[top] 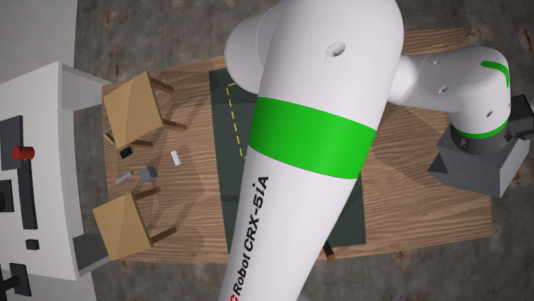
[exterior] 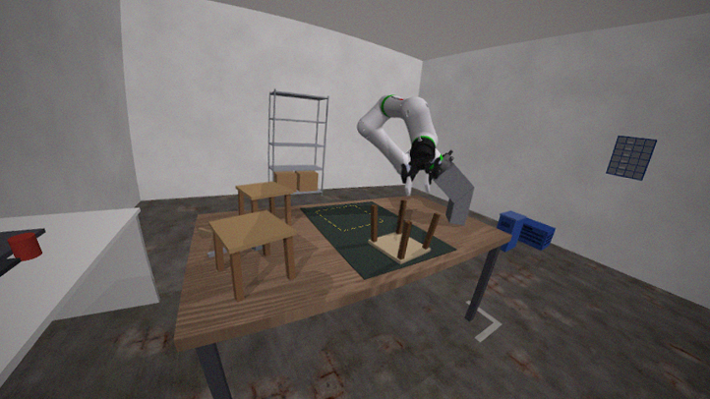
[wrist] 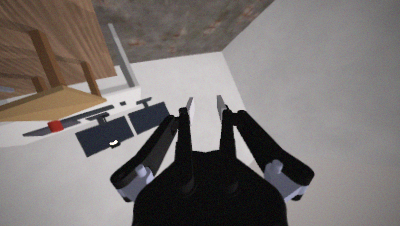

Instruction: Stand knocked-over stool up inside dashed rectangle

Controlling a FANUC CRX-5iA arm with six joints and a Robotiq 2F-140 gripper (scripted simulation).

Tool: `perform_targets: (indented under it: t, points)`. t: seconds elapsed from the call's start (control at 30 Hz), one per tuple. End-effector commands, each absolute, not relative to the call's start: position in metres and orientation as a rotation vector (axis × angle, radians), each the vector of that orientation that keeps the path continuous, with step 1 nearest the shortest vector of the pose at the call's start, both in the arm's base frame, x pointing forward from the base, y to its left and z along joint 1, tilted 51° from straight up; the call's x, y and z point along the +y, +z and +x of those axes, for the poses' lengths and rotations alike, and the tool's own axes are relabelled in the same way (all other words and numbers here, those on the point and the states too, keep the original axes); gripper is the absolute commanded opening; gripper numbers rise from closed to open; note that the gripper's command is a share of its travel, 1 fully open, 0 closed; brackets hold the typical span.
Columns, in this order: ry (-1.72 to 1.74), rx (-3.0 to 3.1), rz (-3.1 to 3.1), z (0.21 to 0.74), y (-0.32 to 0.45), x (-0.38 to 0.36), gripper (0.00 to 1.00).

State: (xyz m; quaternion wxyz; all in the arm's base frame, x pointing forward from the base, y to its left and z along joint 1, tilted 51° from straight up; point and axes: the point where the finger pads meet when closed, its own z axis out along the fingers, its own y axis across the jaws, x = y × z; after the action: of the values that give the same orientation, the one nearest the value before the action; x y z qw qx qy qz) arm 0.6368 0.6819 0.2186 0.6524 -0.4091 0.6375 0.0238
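Observation:
The stool [exterior: 400, 238] lies upside down on the dark green mat [exterior: 377, 235], with its pale seat on the mat and its four brown legs pointing up. It is to the right of the yellow dashed rectangle [exterior: 348, 218], outside it. In the overhead view my arm hides the stool except for one leg tip [top: 329, 251], and only part of the dashed rectangle [top: 235, 119] shows. My gripper [exterior: 417, 184] hangs above the stool's far legs, apart from them. In the wrist view my gripper [wrist: 205, 102] has a narrow gap between its fingers and nothing is between them.
Two upright tan tables [top: 132, 108] [top: 121, 226] stand on the left part of the wooden table, with small loose blocks [top: 148, 172] between them. My grey base [top: 482, 164] is at the right. A white bench with a red cylinder [exterior: 24, 245] stands to the left.

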Motion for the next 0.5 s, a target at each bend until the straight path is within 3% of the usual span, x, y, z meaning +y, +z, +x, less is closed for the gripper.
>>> perform_targets:
  t: [0.0,0.13,0.47]
  points:
    - [0.043,1.364,-1.080,0.638,0.222,0.697,0.38]
    - [-0.035,1.157,-1.363,0.599,0.192,0.748,0.38]
    - [-0.164,0.723,-1.822,0.556,0.146,0.774,0.38]
